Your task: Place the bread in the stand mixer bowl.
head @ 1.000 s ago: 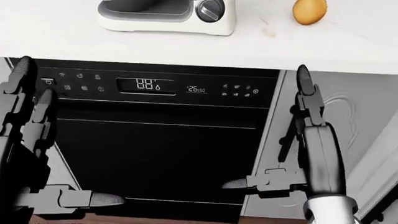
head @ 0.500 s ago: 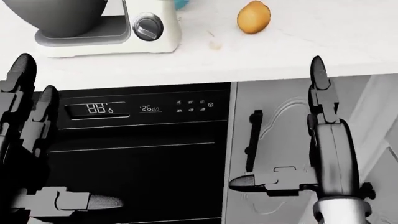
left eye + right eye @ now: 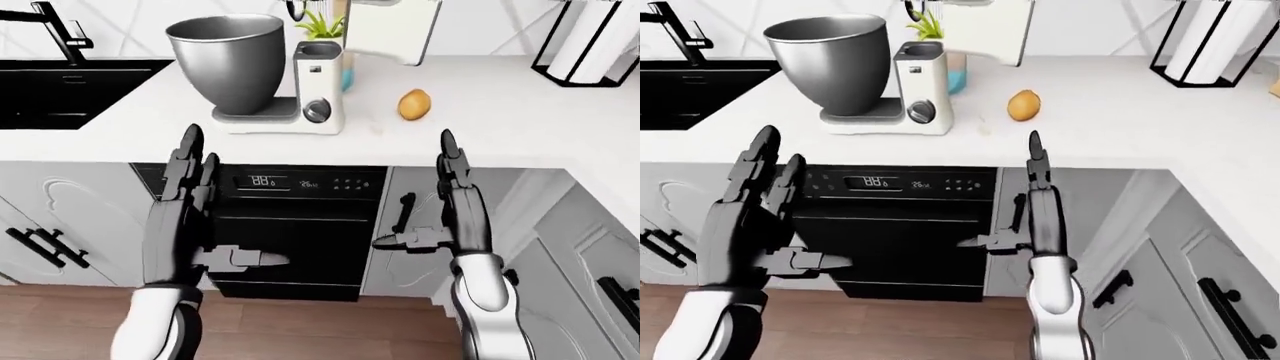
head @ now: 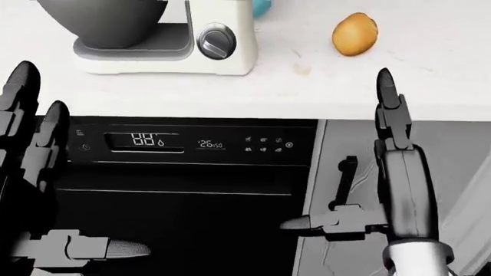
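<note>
Small golden-brown bread roll is seen on the white countertop, right of the white stand mixer's grey metal bowl; left hand and right hand are held open, empty.

Showing on the white counter are one stand mixer with one steel bowl, one bread roll, one paper-towel holder; below, one dishwasher.
</note>
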Controlling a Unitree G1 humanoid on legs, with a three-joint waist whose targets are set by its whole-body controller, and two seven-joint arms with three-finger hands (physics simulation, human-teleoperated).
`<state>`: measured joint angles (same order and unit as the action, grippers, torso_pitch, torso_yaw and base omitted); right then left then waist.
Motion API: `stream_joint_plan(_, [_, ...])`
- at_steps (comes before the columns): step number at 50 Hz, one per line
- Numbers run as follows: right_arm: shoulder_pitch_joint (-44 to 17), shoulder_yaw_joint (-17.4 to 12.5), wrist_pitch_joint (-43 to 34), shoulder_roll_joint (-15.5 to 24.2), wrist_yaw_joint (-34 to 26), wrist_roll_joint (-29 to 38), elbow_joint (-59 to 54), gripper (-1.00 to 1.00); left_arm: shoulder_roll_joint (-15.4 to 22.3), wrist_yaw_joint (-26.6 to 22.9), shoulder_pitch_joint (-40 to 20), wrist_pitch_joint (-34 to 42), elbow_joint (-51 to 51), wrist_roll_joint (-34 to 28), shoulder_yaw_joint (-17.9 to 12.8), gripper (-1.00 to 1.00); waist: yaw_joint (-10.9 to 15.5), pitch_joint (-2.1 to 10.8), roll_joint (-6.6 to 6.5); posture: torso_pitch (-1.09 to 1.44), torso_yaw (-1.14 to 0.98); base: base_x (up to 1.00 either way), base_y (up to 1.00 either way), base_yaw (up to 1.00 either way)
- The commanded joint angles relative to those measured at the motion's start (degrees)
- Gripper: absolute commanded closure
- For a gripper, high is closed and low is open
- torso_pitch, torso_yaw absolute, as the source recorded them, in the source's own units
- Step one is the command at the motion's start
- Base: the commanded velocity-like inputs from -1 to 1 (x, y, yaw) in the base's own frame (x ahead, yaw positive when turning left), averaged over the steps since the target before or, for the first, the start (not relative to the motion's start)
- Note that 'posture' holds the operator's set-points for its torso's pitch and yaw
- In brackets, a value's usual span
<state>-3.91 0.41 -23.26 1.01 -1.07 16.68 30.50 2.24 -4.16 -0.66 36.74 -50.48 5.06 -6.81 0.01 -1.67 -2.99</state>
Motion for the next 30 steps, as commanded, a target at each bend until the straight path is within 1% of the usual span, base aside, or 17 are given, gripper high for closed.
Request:
stream_joint_plan(1, [-0.8,0.4,1.5,-0.2,0.1,0.0,1.4,-1.00,0.3,0.1,-0.9,-0.8,-1.0,-0.1,-0.4,-1.00,0.1,0.86,-1.03,0.00,0.00,0.00,0.00,0.38])
stream_joint_plan(2, [-0.9,0.4,1.5,-0.2,0.1,0.0,1.4,-1.00,0.3,0.1,-0.8,-1.1,-0.8,-0.1,-0.4,-1.00,-0.1,1.72,-1.79,0.00,0.00,0.00,0.00,0.37])
stream_joint_plan(3, [-0.8,0.4,1.5,-0.2,0.1,0.0,1.4,-1.00,0.2,0.0,-0.2,-2.2,-0.3,-0.3,-0.2,-1.00,0.8,1.20,-0.63,0.00,0.00,0.00,0.00,0.38])
stream_joint_plan(4, [-0.8,0.4,1.5,-0.2,0.1,0.0,1.4,-1.00,0.4,0.2,-1.0,-0.6,-1.0,-0.1,-0.4,-1.00,0.6,0.97,-1.00,0.00,0.00,0.00,0.00,0.38])
stream_joint_plan(7, [-0.9,0.5,1.6,-0.2,0.1,0.0,1.2,-1.00,0.2,-0.1,0.1,-2.7,0.0,-0.4,0.0,-1.00,0.9,1.13,0.92,0.00,0.00,0.00,0.00,0.38])
stream_joint_plan(10, [-0.8,0.6,1.6,-0.2,0.1,0.1,1.3,-1.00,0.2,-0.1,-0.1,-2.2,-0.3,-0.5,0.0,-1.00,0.7,0.50,2.74,0.00,0.00,0.00,0.00,0.37])
stream_joint_plan(12, [-0.7,0.7,1.5,-0.3,0.1,0.2,1.5,-1.00,0.3,0.0,-0.8,-0.7,-1.1,-0.3,-0.3,-1.00,0.6,0.29,4.65,0.00,0.00,0.00,0.00,0.38])
stream_joint_plan(14, [-0.7,0.7,1.5,-0.3,0.1,0.2,1.5,-1.00,0.0,-0.3,0.6,-3.2,0.0,-0.7,0.2,-1.00,0.3,1.42,8.45,0.00,0.00,0.00,0.00,0.36])
stream_joint_plan(15, [-0.7,0.7,1.5,-0.3,0.2,0.2,1.6,-1.00,0.0,-0.4,0.8,-3.4,0.0,-0.8,0.3,-1.00,-0.3,0.60,5.69,0.00,0.00,0.00,0.00,0.37])
stream_joint_plan(17, [-0.7,0.8,1.5,-0.3,0.1,0.2,1.6,-1.00,-0.1,-0.4,1.0,-3.6,0.0,-0.8,0.3,-1.00,0.2,0.51,6.61,0.00,0.00,0.00,0.00,0.37])
stream_joint_plan(19, [-0.7,0.7,1.6,-0.3,0.1,0.1,1.5,-1.00,-0.1,-0.5,1.2,-3.6,-0.2,-0.9,0.5,-1.00,0.5,0.91,5.83,0.00,0.00,0.00,0.00,0.36])
stream_joint_plan(21, [-0.9,0.7,1.6,-0.3,0.0,0.1,1.1,-1.00,0.0,-0.5,0.4,-2.6,-0.3,-0.9,0.3,-1.00,0.1,0.06,4.67,0.00,0.00,0.00,0.00,0.04])
stream_joint_plan(23, [-0.7,0.7,1.9,-0.3,0.2,0.0,1.3,-1.00,-0.1,-0.6,0.9,-3.3,-0.1,-1.1,0.5,-1.00,-0.5,0.09,3.71,0.00,0.00,0.00,0.00,0.00])
stream_joint_plan(24, [-0.7,0.8,2.0,-0.3,0.1,0.2,1.4,-1.00,-0.2,-0.7,1.2,-3.7,0.1,-1.2,0.6,-1.00,-0.5,0.48,2.71,0.00,0.00,0.05,0.00,0.00])
stream_joint_plan(26, [-0.7,0.8,2.3,-0.3,0.2,0.1,1.3,-1.00,-0.2,-0.8,1.2,-3.6,0.0,-1.3,0.7,-1.00,-0.3,0.19,-1.06,0.00,0.00,0.09,0.00,0.00])
stream_joint_plan(28, [-0.7,0.8,2.5,-0.3,0.2,0.1,1.3,-1.00,0.1,-0.5,-0.5,-1.1,-0.8,-1.1,0.3,-1.00,0.1,0.05,0.14,0.00,0.00,0.09,0.00,0.00])
stream_joint_plan(30, [-0.8,0.7,2.8,-0.3,0.2,0.0,1.1,-1.00,0.1,-0.5,-0.3,-1.5,-0.6,-1.2,0.4,-1.00,0.3,-0.03,0.23,0.00,0.00,0.11,0.00,0.00])
